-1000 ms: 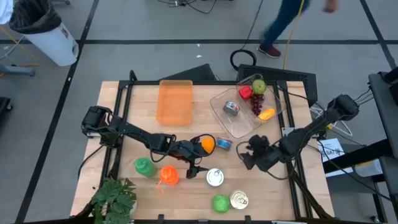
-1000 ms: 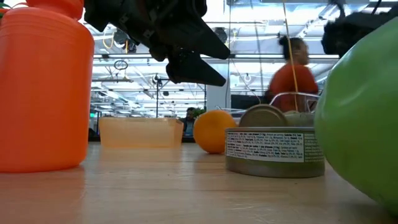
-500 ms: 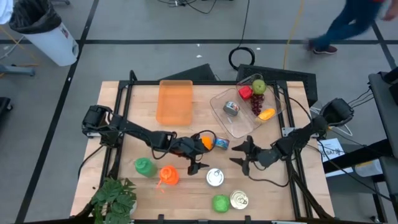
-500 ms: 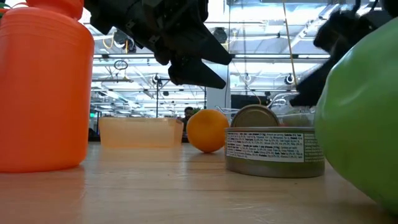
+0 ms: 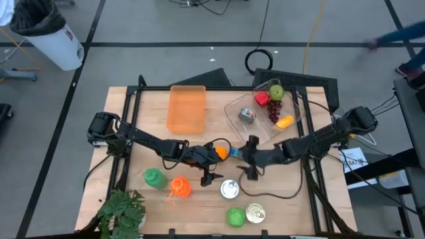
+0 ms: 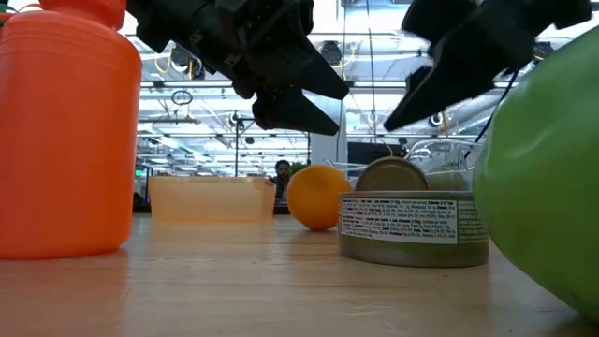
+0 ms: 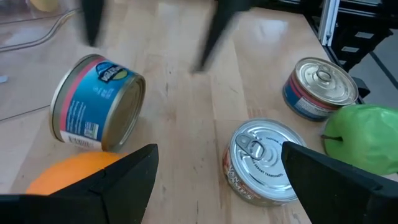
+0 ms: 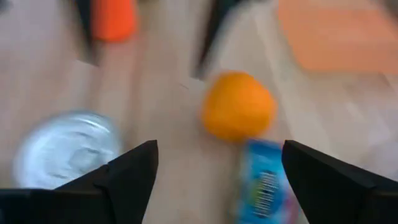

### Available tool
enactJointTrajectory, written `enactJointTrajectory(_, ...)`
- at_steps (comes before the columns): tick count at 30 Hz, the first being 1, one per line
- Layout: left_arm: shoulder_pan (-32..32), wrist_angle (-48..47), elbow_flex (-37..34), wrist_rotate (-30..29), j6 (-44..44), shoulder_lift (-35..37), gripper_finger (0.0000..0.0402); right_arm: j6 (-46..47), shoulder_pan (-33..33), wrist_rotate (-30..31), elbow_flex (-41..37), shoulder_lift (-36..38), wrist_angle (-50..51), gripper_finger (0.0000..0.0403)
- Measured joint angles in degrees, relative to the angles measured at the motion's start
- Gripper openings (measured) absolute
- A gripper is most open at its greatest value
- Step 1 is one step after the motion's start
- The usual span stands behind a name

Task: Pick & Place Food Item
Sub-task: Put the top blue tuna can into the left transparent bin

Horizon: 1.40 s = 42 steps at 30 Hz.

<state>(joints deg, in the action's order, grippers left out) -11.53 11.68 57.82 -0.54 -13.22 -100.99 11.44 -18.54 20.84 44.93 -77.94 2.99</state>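
An orange rests on the wooden table, with a blue can lying on its side just to its right. My left gripper hangs open above the table just left of the orange, which shows low beside one finger in the left wrist view. My right gripper is open just right of the blue can and points at the orange and can. In the low view both grippers are above the orange.
A silver can, a green apple and another can stand near the front edge. An orange bottle and a green item are at the left. An orange bin and a clear tray of food sit at the back.
My right gripper has swung toward the table's left, up to the blue can and orange, rising a little and rolling about its own axis; its fingers now stand wider apart. A person has walked off to the right beyond the table.
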Motion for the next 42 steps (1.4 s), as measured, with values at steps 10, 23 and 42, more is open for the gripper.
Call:
enactJointTrajectory(10, 0.0, -0.42, 0.0, 0.0, -0.43, 0.0, 0.0351, -3.11, 5.66, -3.63, 0.13, -2.15, 4.15, 0.0324)
enactJointTrajectory(23, 0.0, -1.3, 0.02, 0.0, -0.43, 0.02, 0.0351, -4.02, 6.07, -5.92, 0.33, -9.16, 6.37, 0.0304)
enactJointTrajectory(42, 0.0, -2.23, 0.02, 0.0, -0.8, 0.02, 0.0351, 6.32, 0.41, -6.15, 0.28, 5.96, 24.08, 0.0283)
